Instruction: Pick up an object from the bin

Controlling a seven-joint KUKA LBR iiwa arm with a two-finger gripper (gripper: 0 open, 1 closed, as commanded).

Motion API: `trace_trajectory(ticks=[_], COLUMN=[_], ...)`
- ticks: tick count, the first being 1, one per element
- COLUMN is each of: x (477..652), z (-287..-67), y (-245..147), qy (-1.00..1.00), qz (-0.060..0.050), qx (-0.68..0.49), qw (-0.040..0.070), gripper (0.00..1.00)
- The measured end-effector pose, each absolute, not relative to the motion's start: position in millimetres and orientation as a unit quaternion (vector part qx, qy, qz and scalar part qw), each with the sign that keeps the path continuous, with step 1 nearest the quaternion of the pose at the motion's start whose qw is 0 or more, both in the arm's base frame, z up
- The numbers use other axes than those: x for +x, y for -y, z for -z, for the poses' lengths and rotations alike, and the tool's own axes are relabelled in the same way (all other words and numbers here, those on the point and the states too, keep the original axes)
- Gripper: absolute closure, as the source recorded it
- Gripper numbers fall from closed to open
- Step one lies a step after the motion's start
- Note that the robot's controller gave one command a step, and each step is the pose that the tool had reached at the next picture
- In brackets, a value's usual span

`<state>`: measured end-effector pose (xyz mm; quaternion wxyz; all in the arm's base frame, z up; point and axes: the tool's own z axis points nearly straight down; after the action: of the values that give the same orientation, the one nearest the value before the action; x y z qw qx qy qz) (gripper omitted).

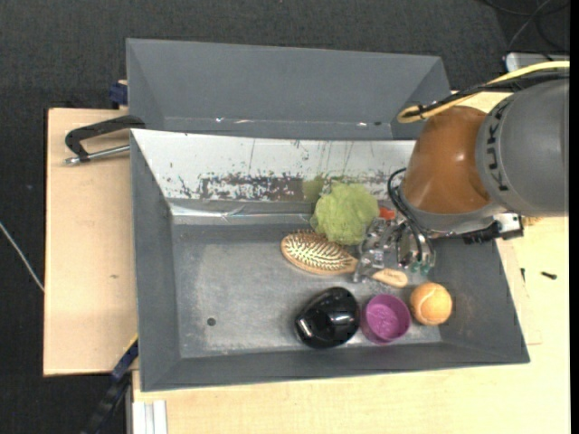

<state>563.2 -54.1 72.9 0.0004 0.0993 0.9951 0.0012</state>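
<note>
Wooden hairbrush point(317, 253) just beside gripper point(391, 255) (state unclear); bare bin point(226, 297) floor twd view-left wall.

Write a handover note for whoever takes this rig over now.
Gripper: low in the right part of the grey metal bin, beside the fuzzy green ball, nothing seen held.
Nearby: oval wooden hairbrush view-left of it, small tan piece in front; glossy black rounded object, purple cup and orange ball along the front wall.
Done: nothing lifted. Left: grasp one, lift it out.

Likely a robotics lab: an industrial arm point(538, 147) over a grey metal bin point(154, 269), dark carpet point(63, 34) around
</note>
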Motion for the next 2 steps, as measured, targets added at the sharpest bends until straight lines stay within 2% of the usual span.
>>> trace_trajectory(ticks=[2], x=[562.8], z=[-75.4], y=[53.9], qy=[-0.995], qz=[-0.001], qx=[0.099], qw=[0.000], gripper=[1.00])
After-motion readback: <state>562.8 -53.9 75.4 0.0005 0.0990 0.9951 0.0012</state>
